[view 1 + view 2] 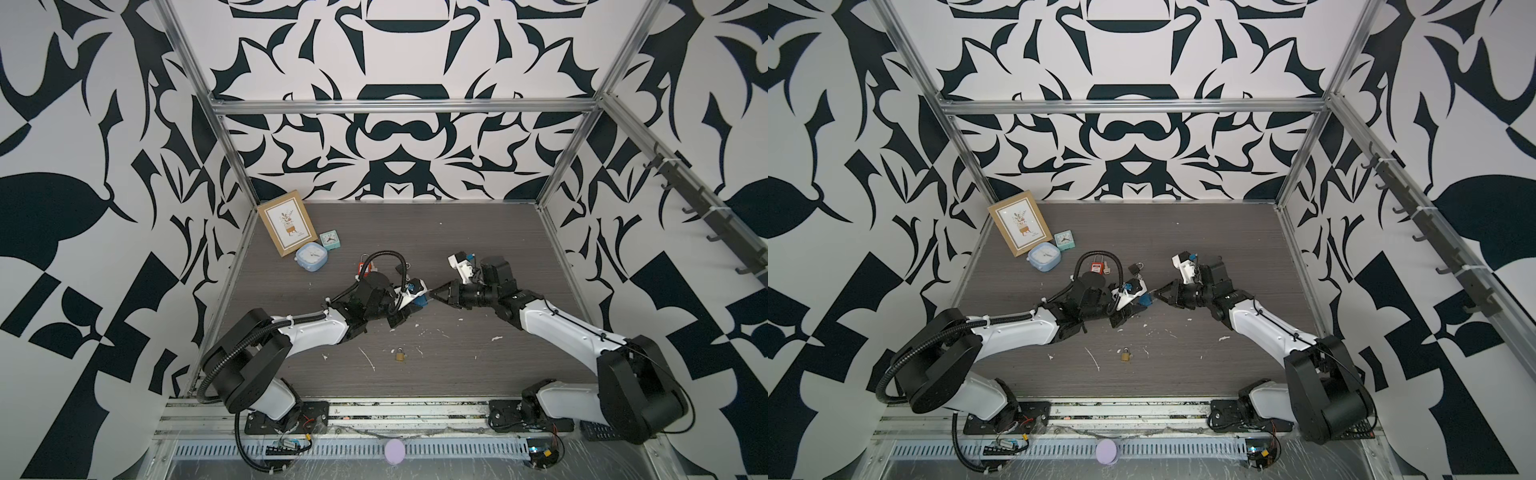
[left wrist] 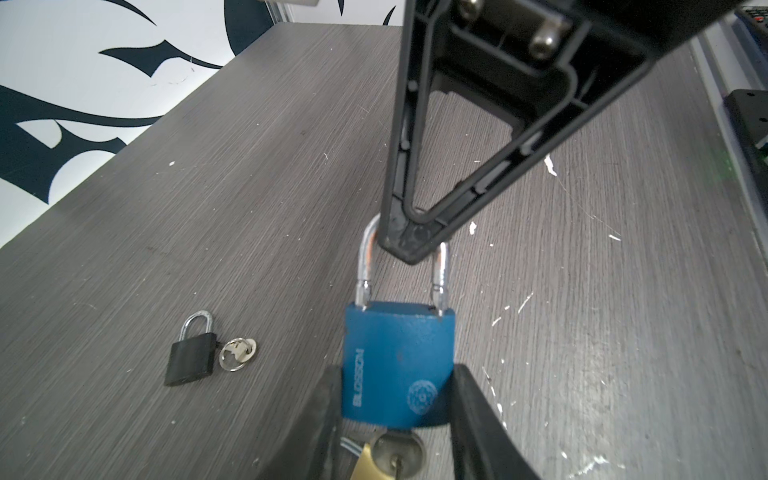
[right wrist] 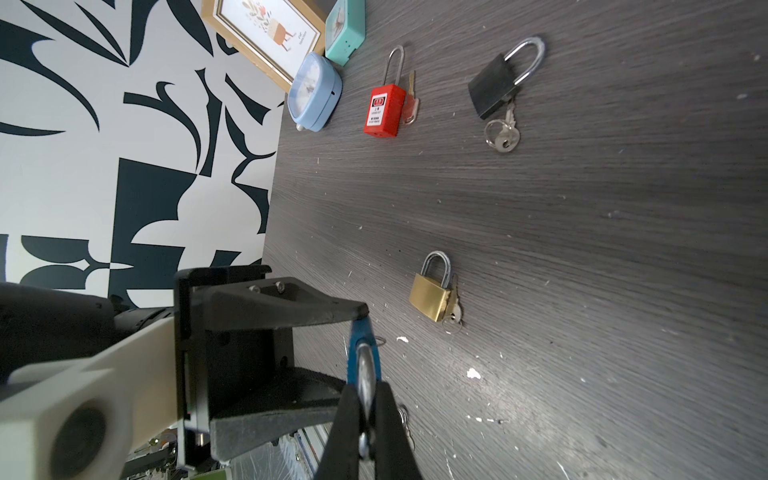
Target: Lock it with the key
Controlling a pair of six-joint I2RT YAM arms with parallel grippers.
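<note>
A blue padlock (image 2: 397, 365) is held above the table between both arms, seen in both top views (image 1: 420, 300) (image 1: 1145, 300). My left gripper (image 2: 397, 374) is shut on its body, one finger on each side. My right gripper (image 3: 368, 395) is shut on the top of its silver shackle (image 2: 363, 266). That gripper's black tip (image 2: 411, 245) covers the bend of the shackle in the left wrist view. Both shackle legs reach the top of the body. A key with a ring (image 2: 397, 455) sticks out under the body, partly cut off by the frame edge.
A brass padlock (image 1: 400, 354) with a key lies near the table's front. A black padlock (image 3: 496, 89) with keys and a red padlock (image 3: 384, 110) lie farther back. Two small clocks (image 1: 311, 256) (image 1: 330, 240) and a picture frame (image 1: 286, 226) stand at the back left.
</note>
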